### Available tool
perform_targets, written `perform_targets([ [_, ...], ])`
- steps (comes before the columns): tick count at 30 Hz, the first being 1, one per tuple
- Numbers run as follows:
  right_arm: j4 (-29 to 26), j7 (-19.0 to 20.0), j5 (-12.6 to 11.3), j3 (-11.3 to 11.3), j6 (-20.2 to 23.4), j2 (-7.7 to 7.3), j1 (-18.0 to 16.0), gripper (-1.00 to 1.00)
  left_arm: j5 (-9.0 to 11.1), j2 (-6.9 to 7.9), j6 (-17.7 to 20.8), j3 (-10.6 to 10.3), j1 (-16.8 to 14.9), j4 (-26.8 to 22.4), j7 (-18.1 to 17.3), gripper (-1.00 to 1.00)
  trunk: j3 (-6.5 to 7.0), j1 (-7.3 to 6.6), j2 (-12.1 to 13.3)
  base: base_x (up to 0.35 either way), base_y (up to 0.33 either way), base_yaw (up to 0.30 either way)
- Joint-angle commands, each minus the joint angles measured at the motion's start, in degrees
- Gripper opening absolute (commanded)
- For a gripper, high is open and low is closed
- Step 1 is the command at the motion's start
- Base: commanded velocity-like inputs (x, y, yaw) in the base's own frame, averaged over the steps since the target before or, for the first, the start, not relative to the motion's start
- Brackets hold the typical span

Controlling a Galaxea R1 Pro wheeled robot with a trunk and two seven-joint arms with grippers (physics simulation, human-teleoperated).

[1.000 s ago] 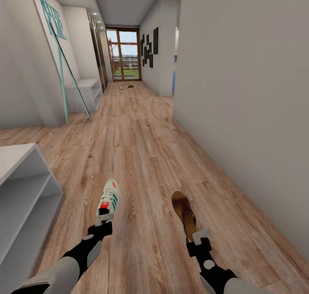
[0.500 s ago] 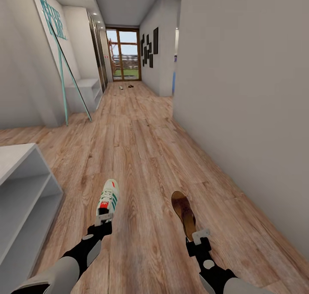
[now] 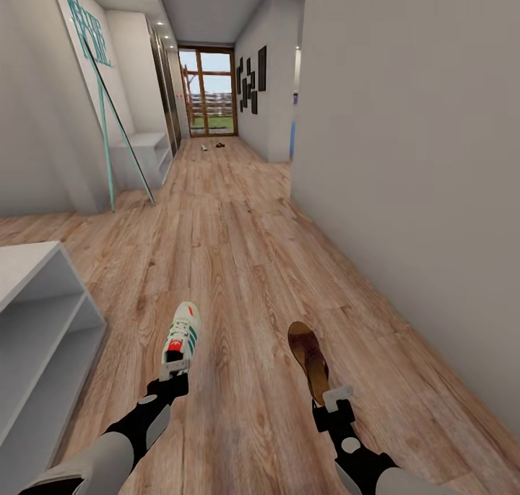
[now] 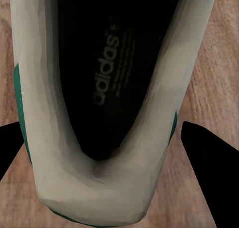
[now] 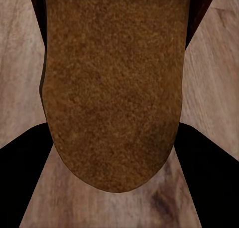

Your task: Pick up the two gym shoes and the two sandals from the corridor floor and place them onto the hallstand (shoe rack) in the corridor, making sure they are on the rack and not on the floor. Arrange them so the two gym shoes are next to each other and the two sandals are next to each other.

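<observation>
The left pincer (image 3: pixel 175 371) is clenched on the heel of a gym shoe (image 3: pixel 183 338), which points away from it above the corridor floor (image 3: pixel 238 264) — the shoe's dark insole (image 4: pixel 112 63) faces the wrist camera. The right pincer (image 3: pixel 334 397) grasps a sandal (image 3: pixel 309 358) by its heel end the same way. A white shelf unit (image 3: pixel 40 322) stands at the left.

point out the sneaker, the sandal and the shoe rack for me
sneaker (image 3: pixel 182 340): head view, on its laced upper
sandal (image 3: pixel 309 358): head view, on its brown insole
shoe rack (image 3: pixel 29 264): head view, on its bare white top
</observation>
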Motion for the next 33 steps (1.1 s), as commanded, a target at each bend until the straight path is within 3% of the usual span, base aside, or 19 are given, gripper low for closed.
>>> perform_targets([
  [1, 0.1, -0.5, 0.5, 0.2, 0.0, 0.0, 0.0, -1.0, 0.1, -0.03, -0.2, 0.2, 0.0, 0.0, 0.0, -1.0, -0.05, -0.01, 0.0, 0.0, 0.0, 0.0],
  [23, 0.1, -0.7, 0.2, 0.1, 0.0, -0.03, 0.0, -1.0, 0.1, -0.02, -0.3, 0.3, 0.0, 0.1, 0.0, -1.0, -0.05, -0.01, 0.0, 0.073, -0.069, 0.005],
  [33, 0.1, -0.7, 0.2, 0.1, 0.0, -0.03, 0.0, -1.0, 0.1, -0.09, -0.3, 0.3, 0.0, 0.1, 0.0, -1.0, -0.05, -0.01, 0.0, 0.01, -0.009, 0.239],
])
